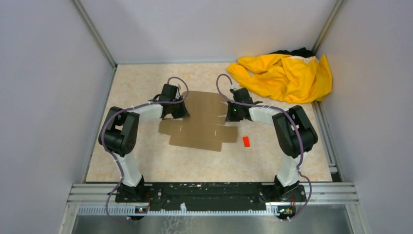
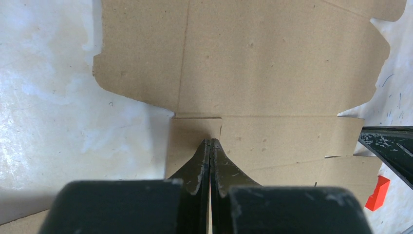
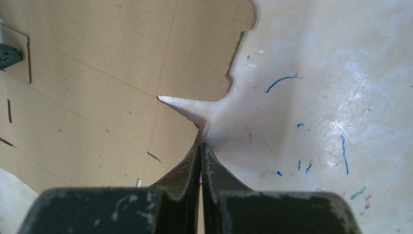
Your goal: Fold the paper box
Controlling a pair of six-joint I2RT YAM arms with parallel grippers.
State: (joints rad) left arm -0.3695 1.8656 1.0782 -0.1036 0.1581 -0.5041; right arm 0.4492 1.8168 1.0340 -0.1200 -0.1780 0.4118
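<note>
The left pincer [image 2: 210,141] is squeezed shut, its two black fingers pressed flat together with nothing between them. In the left wrist view its tip sits in the lower middle of the frame. It is right over the brown card, at a small cut where two fold lines meet. I cannot tell if it is touching the card.

The right pincer [image 3: 200,145] is squeezed shut too, and it holds nothing. In the right wrist view its tip is in the lower middle of the frame, right at the edge of the card. Just above it, a thin pointy gap between two flaps shows the table.

The paper box [image 1: 202,136] is not a box yet. It is a flat brown sheet with flaps, tabs and fold lines. In the top view it lies in the middle of the frame, between the two pincers. The left pincer is at the sheet's upper left part and the right pincer is at its upper right edge.

The table [image 1: 146,161] is pale and blotchy. Little blue pen marks [image 3: 280,83] show on it to the right of the right pincer. A tiny red block [image 1: 246,142] lies just to the right of the sheet. A crumpled yellow cloth [image 1: 285,75] sits in the upper right corner, well away from the sheet.
</note>
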